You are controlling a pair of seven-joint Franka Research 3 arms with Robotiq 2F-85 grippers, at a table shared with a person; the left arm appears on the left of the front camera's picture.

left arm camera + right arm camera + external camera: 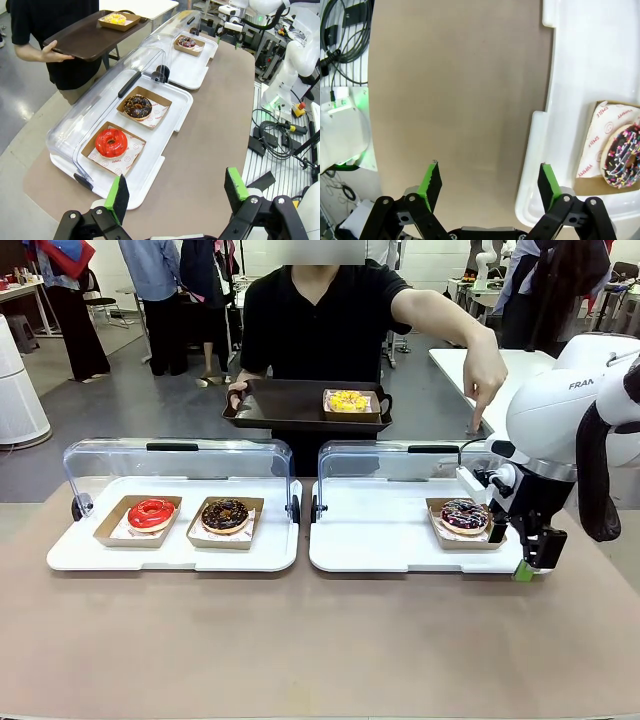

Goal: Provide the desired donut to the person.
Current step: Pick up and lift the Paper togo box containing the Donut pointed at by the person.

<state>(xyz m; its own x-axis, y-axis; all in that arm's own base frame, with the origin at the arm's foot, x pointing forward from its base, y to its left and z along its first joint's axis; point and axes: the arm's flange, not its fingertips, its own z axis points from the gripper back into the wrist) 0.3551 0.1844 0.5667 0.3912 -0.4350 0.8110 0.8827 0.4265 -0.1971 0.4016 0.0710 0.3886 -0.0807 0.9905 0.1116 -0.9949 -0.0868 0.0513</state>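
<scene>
Upper left of the front view, bystanders [155, 270] stand on the grey floor, and a white ribbed cylinder [15, 400] sits at the left edge. Brown tabletop [320, 640] runs across the bottom. Black cables [275, 145] tangle at the right of the left wrist view.

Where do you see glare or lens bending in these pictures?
Front view: pale reflections on the left clear lid. Left wrist view: wide lens bows the table, lid glares too. Right wrist view: sharp, evenly lit, green glow on a white box.

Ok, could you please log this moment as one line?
person: points toward sprinkle donut | right hand: open, beside it | left hand: open, over table
</scene>
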